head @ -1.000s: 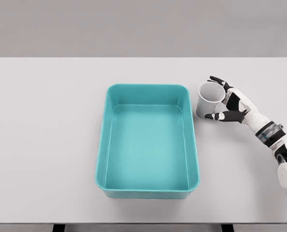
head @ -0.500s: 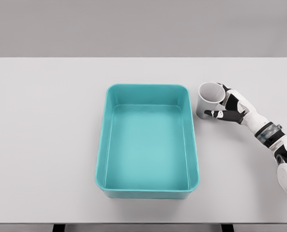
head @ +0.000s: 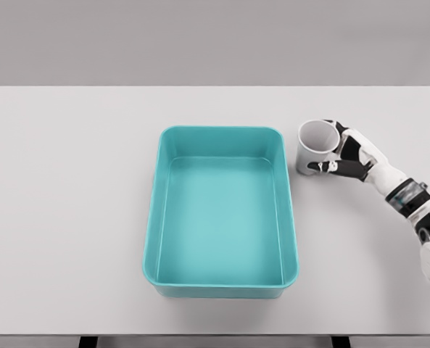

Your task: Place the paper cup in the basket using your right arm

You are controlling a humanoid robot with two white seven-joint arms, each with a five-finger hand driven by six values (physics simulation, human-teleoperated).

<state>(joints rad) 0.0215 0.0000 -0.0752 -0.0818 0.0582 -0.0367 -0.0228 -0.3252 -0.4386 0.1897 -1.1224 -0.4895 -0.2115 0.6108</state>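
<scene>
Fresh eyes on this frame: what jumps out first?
The big teal basket in the middle of the white table, open and with nothing in it. Just right of its far corner, the right hand is wrapped around the white paper cup, which is upright and outside the basket.

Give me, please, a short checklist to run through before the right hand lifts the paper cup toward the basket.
1. Right hand closed around paper cup: ok, fingers wrap its side.
2. Grip firm enough to lift: cannot tell.
3. Cup upright, opening up: ok.
4. Basket empty inside: ok.
5. Path from cup over the basket's near wall free: ok, nothing lies between.
6. Left arm out of the way: ok, not in view.
</scene>
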